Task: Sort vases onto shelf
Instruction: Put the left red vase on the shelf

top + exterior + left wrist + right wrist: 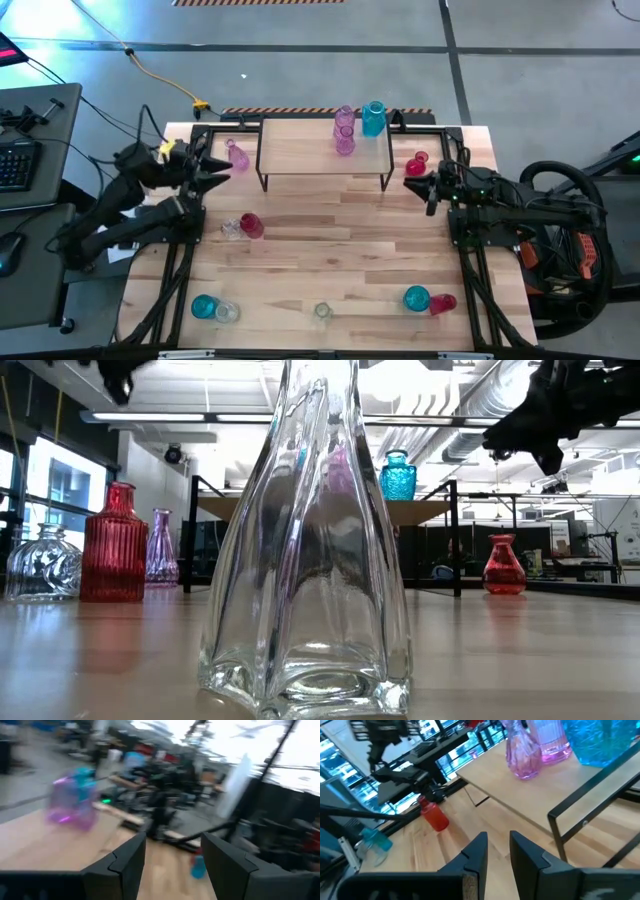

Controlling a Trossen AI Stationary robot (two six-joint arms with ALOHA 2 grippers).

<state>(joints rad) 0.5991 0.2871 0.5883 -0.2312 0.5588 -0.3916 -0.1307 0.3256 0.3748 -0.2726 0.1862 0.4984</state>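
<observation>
Fingers parted and empty, the left gripper [222, 168] hovers at nine o'clock beside the pink vase [238, 156], fragile, slippery glass best gripped at its narrow neck

On the shelf [520, 795] stand two pink vases [524, 750] beside a blue vase [600, 740]; a red vase [434, 814] sits to the right of it on the bench [445, 850].

Take the plank-topped wooden table [330, 270] as your landmark. Off its left side you have a dark desk [30, 150] carrying a black keyboard [15, 165], with a mouse [8, 250] nearer the front. Beyond the table's far left corner, a yellow cable [160, 80] runs across the grey floor [300, 70]. A hazard-striped strip [330, 111] lies along the table's far edge.
</observation>
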